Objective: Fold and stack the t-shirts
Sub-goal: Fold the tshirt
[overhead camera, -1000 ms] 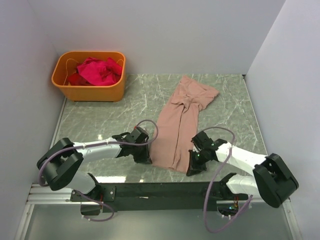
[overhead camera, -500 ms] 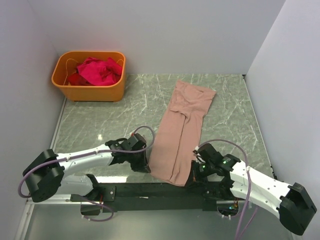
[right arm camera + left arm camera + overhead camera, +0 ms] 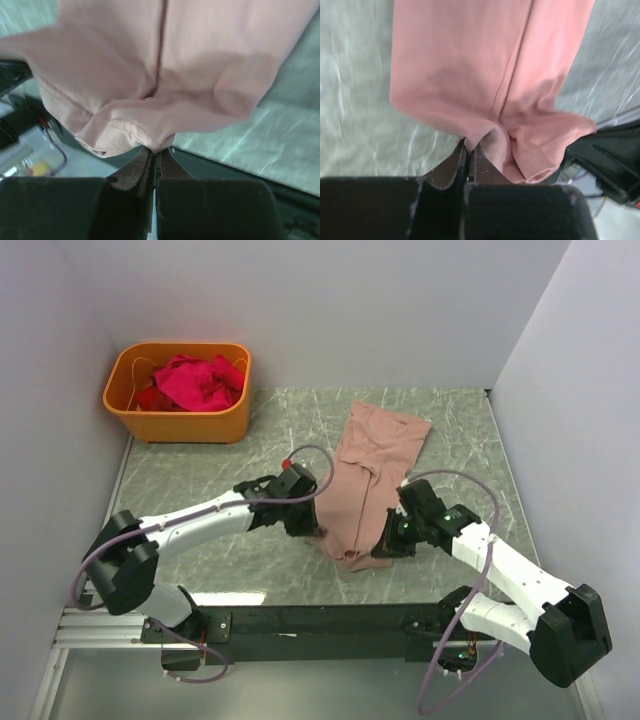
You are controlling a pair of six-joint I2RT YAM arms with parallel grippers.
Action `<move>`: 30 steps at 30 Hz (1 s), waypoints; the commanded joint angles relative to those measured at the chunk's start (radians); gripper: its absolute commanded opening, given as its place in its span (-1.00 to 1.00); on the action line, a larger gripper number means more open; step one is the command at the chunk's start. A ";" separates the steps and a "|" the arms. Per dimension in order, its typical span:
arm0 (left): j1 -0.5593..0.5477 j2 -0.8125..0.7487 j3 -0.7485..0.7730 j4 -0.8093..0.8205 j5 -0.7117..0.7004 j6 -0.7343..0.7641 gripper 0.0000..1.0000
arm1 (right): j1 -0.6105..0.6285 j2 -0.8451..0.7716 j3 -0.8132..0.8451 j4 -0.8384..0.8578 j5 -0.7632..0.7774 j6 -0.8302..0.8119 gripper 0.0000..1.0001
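Observation:
The dusty pink-tan t-shirt [image 3: 372, 470] lies lengthwise in the middle of the table, folded narrow, its near end lifted and bunched. My left gripper [image 3: 312, 527] is shut on the near left corner of that end; the pinch shows in the left wrist view [image 3: 469, 145] under the pink cloth [image 3: 480, 65]. My right gripper [image 3: 380, 545] is shut on the near right corner, seen in the right wrist view [image 3: 156, 149] under the cloth [image 3: 165, 75]. Magenta and red t-shirts [image 3: 195, 380] lie heaped in the orange tub. The print is hidden.
The orange plastic tub [image 3: 180, 418] stands at the back left corner. White walls close the table at the back, left and right. The black rail with the arm bases [image 3: 310, 620] runs along the near edge. The marbled tabletop [image 3: 200, 480] shows to the left of the shirt.
Both grippers, shut on the shirt's near end, have moved away from the near edge toward the back. The near end has lifted and bunched, and the shirt looks shorter.

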 commanded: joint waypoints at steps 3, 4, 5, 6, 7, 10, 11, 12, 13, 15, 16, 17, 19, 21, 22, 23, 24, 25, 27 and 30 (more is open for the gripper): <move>0.059 0.097 0.185 0.007 -0.079 0.116 -0.99 | -0.078 0.062 0.136 0.016 0.123 -0.136 -1.00; 0.077 0.125 0.199 0.046 -0.078 0.122 -0.99 | -0.084 0.079 0.167 0.018 0.175 -0.146 -1.00; 0.083 0.140 0.229 0.063 -0.079 0.130 -0.99 | -0.093 0.088 0.181 0.018 0.194 -0.153 -1.00; 0.088 0.157 0.249 0.077 -0.079 0.131 -0.99 | -0.115 0.096 0.196 0.018 0.211 -0.156 -1.00; 0.097 0.192 0.268 0.098 -0.079 0.136 -0.99 | -0.127 0.111 0.218 0.029 0.237 -0.163 -1.00; 0.112 0.269 0.360 0.092 -0.162 0.145 -0.99 | -0.176 0.137 0.238 0.069 0.235 -0.171 -1.00; 0.114 0.286 0.400 0.090 -0.174 0.148 -0.99 | -0.187 0.146 0.244 0.073 0.235 -0.176 -1.00; 0.117 0.303 0.418 0.092 -0.179 0.154 -0.99 | -0.198 0.157 0.247 0.076 0.237 -0.180 -1.00; 0.123 0.332 0.434 0.098 -0.176 0.159 -0.99 | -0.207 0.174 0.256 0.093 0.238 -0.186 -1.00; 0.128 0.358 0.475 0.104 -0.177 0.164 -0.99 | -0.236 0.194 0.267 0.115 0.226 -0.194 -1.00; 0.134 0.382 0.489 0.101 -0.186 0.162 -0.99 | -0.245 0.212 0.279 0.130 0.223 -0.200 -1.00; 0.136 0.392 0.510 0.100 -0.205 0.162 -0.99 | -0.259 0.221 0.285 0.136 0.223 -0.205 -1.00; 0.148 0.416 0.529 0.087 -0.216 0.159 -0.99 | -0.276 0.252 0.304 0.151 0.235 -0.219 -1.00; 0.158 0.425 0.541 0.092 -0.226 0.156 -0.99 | -0.298 0.275 0.319 0.159 0.245 -0.229 -1.00; 0.169 0.435 0.544 0.098 -0.223 0.157 -0.99 | -0.304 0.299 0.339 0.159 0.243 -0.243 -1.00; 0.175 0.441 0.552 0.103 -0.220 0.159 -0.99 | -0.307 0.313 0.351 0.156 0.240 -0.248 -1.00; 0.180 0.447 0.561 0.103 -0.204 0.154 -0.99 | -0.311 0.323 0.359 0.156 0.238 -0.248 -1.00; 0.189 0.461 0.570 0.110 -0.193 0.156 -0.99 | -0.313 0.341 0.368 0.164 0.235 -0.249 -1.00; 0.191 0.475 0.592 0.118 -0.187 0.164 -0.99 | -0.325 0.358 0.377 0.164 0.234 -0.246 -1.00; 0.192 0.502 0.619 0.123 -0.182 0.168 -0.99 | -0.334 0.386 0.399 0.164 0.240 -0.249 -1.00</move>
